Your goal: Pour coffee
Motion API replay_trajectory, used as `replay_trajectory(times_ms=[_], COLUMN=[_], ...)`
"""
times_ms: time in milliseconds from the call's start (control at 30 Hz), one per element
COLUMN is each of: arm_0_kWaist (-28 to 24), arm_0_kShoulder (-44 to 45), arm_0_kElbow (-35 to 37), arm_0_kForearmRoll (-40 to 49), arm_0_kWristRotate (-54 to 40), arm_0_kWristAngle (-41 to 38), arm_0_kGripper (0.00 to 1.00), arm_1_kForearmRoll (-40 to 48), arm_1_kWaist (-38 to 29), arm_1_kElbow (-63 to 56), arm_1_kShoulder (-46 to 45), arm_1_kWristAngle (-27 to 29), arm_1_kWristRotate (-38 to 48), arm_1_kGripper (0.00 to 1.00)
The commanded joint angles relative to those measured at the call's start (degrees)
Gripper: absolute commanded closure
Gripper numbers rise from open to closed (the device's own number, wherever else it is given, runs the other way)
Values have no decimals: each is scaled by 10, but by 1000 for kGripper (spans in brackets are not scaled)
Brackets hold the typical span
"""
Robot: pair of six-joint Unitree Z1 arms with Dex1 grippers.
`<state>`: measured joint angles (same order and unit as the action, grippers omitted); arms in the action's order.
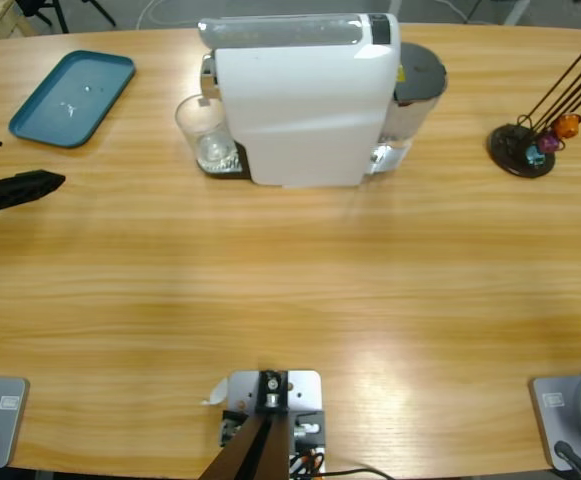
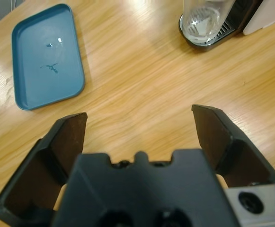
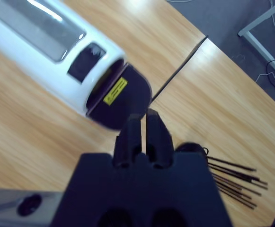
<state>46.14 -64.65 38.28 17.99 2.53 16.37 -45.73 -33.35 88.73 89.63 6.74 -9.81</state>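
The wooden table (image 1: 290, 280) holds a big white coffee machine (image 1: 305, 100). A blue tray (image 1: 72, 97) lies far left. A glass (image 1: 205, 135) stands under the spout; any coffee inside is hard to see. The left gripper (image 2: 139, 123) is wide open, holding nothing. The right gripper (image 3: 144, 123) is closed and empty.

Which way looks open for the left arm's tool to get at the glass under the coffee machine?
Probably yes, straight across: the left tool stands open, with only bare table between it and the glass. The blue tray lies off to one side.
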Motion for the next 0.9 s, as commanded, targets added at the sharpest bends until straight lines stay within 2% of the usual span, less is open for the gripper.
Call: replay_trajectory(times_ms=[33, 333, 900], arm_0_kWaist=[4, 4, 4], arm_0_kShoulder=[17, 14, 9], arm_0_kElbow=[-23, -23, -22], arm_0_kForearmRoll=[2, 2, 1], arm_0_kWristRotate=[17, 21, 27], arm_0_kWristAngle=[9, 11, 11], arm_0_kGripper=[69, 69, 69], arm_1_kForearmRoll=[-76, -130, -137], arm_1_kWaist=[3, -23, -48], arm_1_kElbow=[124, 212, 227], arm_1_kShoulder=[132, 182, 208], arm_1_kWristAngle=[-4, -1, -9], arm_1_kWristRotate=[-16, -17, 6], arm_1_kGripper=[1000, 1000, 1000])
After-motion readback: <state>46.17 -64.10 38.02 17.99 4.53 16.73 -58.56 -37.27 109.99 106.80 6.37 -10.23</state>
